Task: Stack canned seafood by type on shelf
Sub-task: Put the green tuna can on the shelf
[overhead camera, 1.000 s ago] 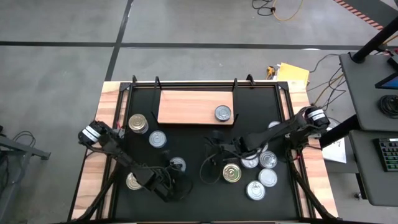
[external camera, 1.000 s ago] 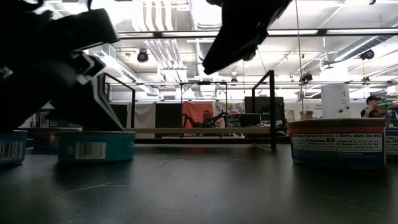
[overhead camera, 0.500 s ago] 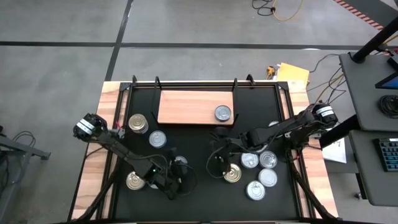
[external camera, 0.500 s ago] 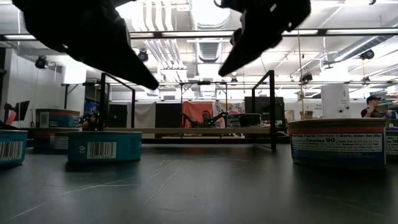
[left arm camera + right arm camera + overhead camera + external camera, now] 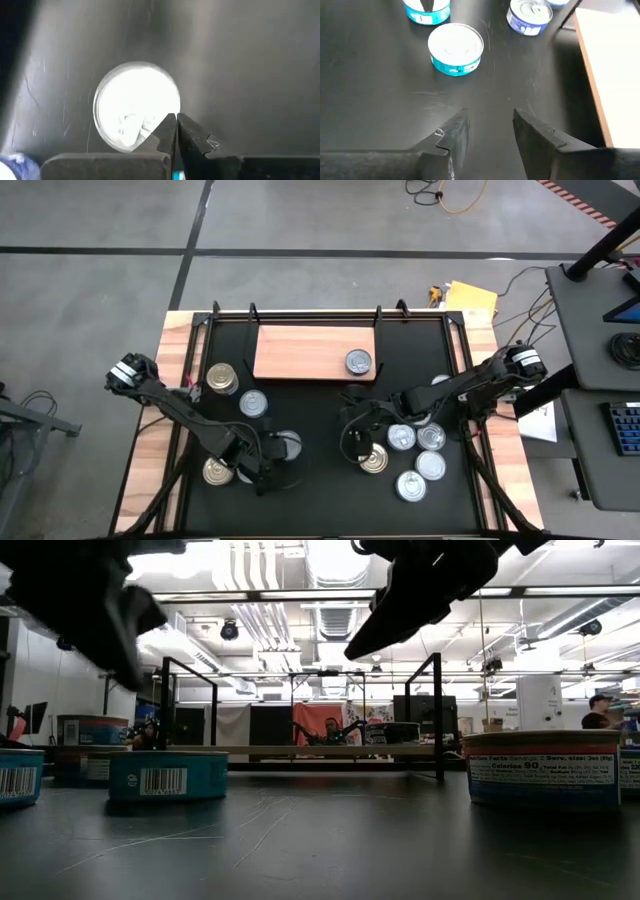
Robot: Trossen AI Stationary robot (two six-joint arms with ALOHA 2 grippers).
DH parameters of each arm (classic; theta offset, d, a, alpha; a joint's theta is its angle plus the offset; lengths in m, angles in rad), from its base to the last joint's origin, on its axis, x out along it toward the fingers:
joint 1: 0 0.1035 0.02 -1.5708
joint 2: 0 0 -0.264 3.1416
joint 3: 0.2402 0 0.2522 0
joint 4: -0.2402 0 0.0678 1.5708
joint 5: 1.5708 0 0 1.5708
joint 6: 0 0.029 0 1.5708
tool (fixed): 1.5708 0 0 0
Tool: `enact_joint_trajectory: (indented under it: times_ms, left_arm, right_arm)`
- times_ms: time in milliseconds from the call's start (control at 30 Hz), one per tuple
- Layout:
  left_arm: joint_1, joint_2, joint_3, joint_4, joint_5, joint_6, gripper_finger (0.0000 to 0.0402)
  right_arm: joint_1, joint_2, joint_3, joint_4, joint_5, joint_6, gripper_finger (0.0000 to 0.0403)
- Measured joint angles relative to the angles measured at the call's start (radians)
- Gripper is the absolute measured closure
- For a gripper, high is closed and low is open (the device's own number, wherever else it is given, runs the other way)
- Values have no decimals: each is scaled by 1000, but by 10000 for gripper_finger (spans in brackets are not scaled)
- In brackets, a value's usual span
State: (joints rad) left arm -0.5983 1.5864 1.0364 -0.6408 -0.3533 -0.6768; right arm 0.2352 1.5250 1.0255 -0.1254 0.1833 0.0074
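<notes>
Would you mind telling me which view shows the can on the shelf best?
The high view: the can sits in plain sight on the shelf, near its right end. The low view shows the shelf only edge-on and far off. The right wrist view catches a bare shelf part; the left wrist view shows neither.

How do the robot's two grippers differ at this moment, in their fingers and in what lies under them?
The left gripper has its dark fingers pressed shut, while the right gripper holds its fingers apart. The left one hangs over a round silver-topped can; between the right one's fingers shows only the bare black table. The left works at the table's near left, the right near its middle. Neither holds anything.
</notes>
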Motion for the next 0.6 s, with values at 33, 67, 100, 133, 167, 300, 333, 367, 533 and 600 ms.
enact_joint_trajectory:
  times_ms: [33, 67, 100, 133, 167, 300, 333, 367, 533, 600]
  left_arm:
    - [2, 0, -5, -17, 10, 2, 401]
    - [4, 0, -10, -21, 17, 5, 401]
    - [6, 0, -15, -13, 24, 6, 401]
    - [9, 0, -18, -12, 26, 7, 401]
    - [11, 0, -23, -12, 28, 7, 401]
    - [14, 4, -41, -6, 27, 5, 401]
    - [14, 4, -47, -1, 24, 0, 401]
    - [17, 4, -53, 11, 19, -7, 401]
    - [18, 9, -83, 73, 4, -30, 401]
    - [18, 13, -100, 73, 4, -32, 401]
  right_arm:
    - [0, 1, -7, 16, 0, -5, 267]
    - [0, 1, -15, 35, 0, -11, 272]
    - [0, 1, -20, 43, 0, -19, 277]
    - [0, 1, -24, 52, 0, -27, 283]
    - [0, 1, -25, 55, 0, -35, 289]
    - [-6, 13, -25, 89, -1, -97, 320]
    - [-9, 16, -25, 105, -9, -113, 329]
    - [-13, 19, -25, 116, -17, -131, 338]
    - [-39, 74, -26, 214, -149, -165, 381]
    - [-43, 91, -26, 228, -158, -165, 390]
